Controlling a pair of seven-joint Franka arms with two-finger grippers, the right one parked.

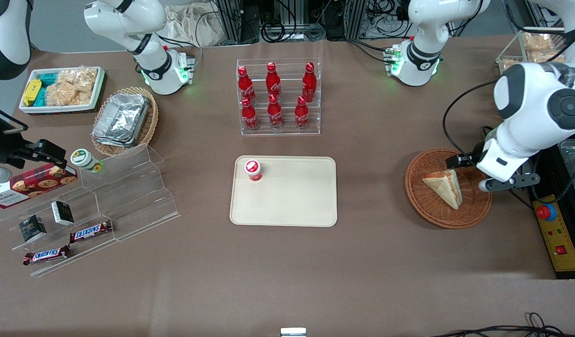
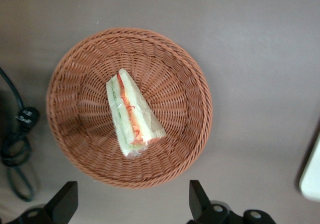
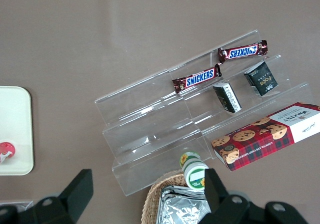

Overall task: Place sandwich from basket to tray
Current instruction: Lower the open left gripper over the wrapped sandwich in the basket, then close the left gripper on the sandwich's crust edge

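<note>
Sandwich (image 1: 444, 186) and tool (image 1: 460, 161) are set close together in the front view: the wedge is seen lying in the basket (image 1: 421, 199), and the tool is held above the basket's rim at the edge farther from the front camera, toward the working arm's end of the bench (image 1: 287, 271). The wedge's long axis is seen to run from a blunt end near the tool down to a point nearer the camera. The tray (image 1: 287, 208) is found well apart, toward the middle of the bench, with a small red-capped cup (image 1: 253, 170) standing on one of its corners. The tool is seen wide open from this view.

From the left wrist view, the basket (image 2: 80, 69) is looked down upon and the sandwich (image 2: 131, 115) is seen near its centre, untouched, filling edge upward. Both fingertips (image 2: 64, 200) are visible spread wide apart with nothing between them. The tool (image 2: 131, 201) is offset from the wedge toward the basket rim, so a short advance over the centre and a descent are judged to be needed. The long axis is seen slightly askew to the line of approach, and the fingers are judged roughly placed to close across the wedge's narrow width.

The right wrist view shows no task thing except a corner of the tray (image 3: 15, 129).
</note>
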